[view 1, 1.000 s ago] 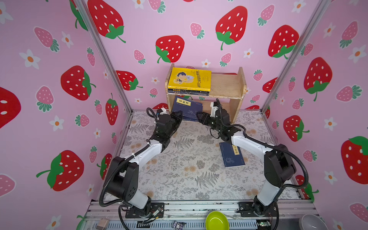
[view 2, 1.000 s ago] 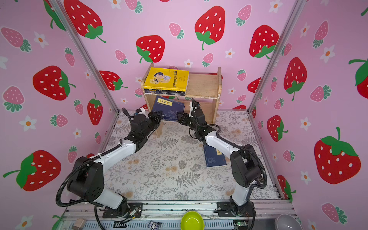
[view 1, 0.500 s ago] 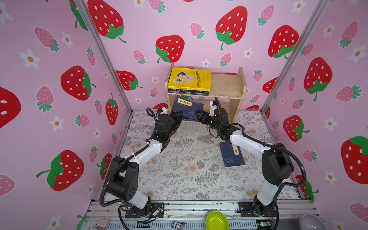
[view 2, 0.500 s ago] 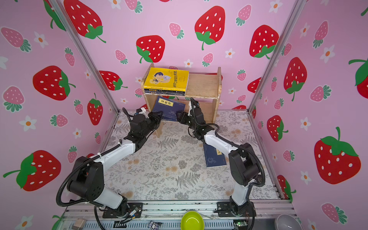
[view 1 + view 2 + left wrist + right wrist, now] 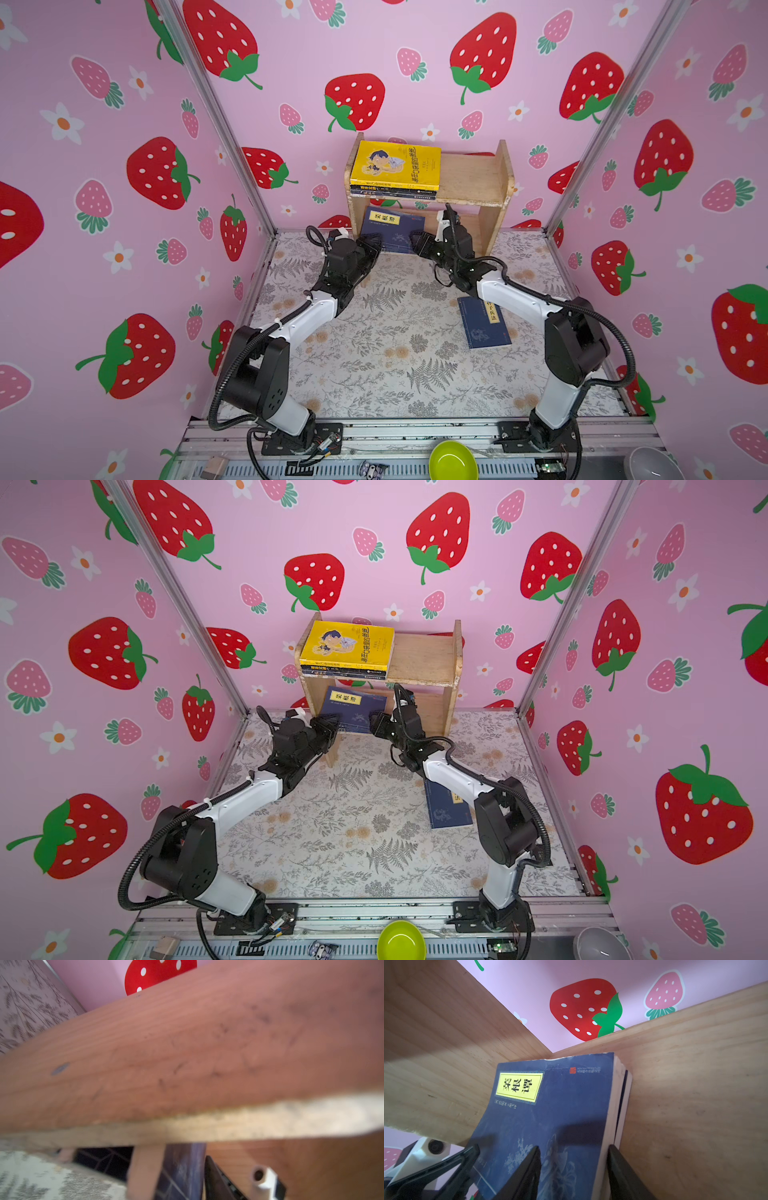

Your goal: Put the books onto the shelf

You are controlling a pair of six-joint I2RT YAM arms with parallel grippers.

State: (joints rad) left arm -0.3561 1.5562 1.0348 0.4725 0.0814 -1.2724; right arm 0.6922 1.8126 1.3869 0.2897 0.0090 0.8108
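The shelf stands at the back wall. A yellow book tops a stack of dark books on the upper tier. A navy book with a yellow label leans in the lower tier, a second one under it. My left gripper is open at its left front corner. My right gripper is open, astride its page-edge side. Another navy book lies flat on the table, beside the right arm.
The left wrist view is blurred and mostly filled by a shelf board. A green bowl and a grey bowl sit at the front rail. Pink strawberry walls enclose the floral table mat on three sides.
My left gripper's jaws have parted at the navy book's corner. The right jaws have narrowed a little. Both arms have hardly moved.
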